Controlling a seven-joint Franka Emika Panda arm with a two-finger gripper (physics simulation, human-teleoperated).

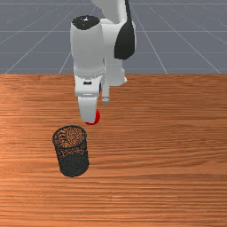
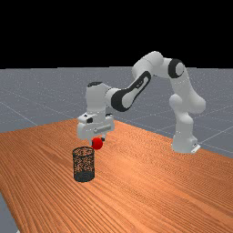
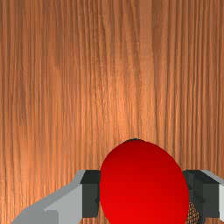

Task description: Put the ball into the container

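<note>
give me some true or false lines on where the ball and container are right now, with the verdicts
1. The ball is held between the two fingers. True.
2. The container is dark mesh with an open top. True.
3. The container lies on its side. False: it stands upright on the table.
4. The ball is inside the container. False: it is outside it.
5. In the front view, the container is to the right of the ball. False: it is to the left.

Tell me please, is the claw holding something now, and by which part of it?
Yes, the red ball: the claw grips it by two opposite sides, one finger on each.
</note>
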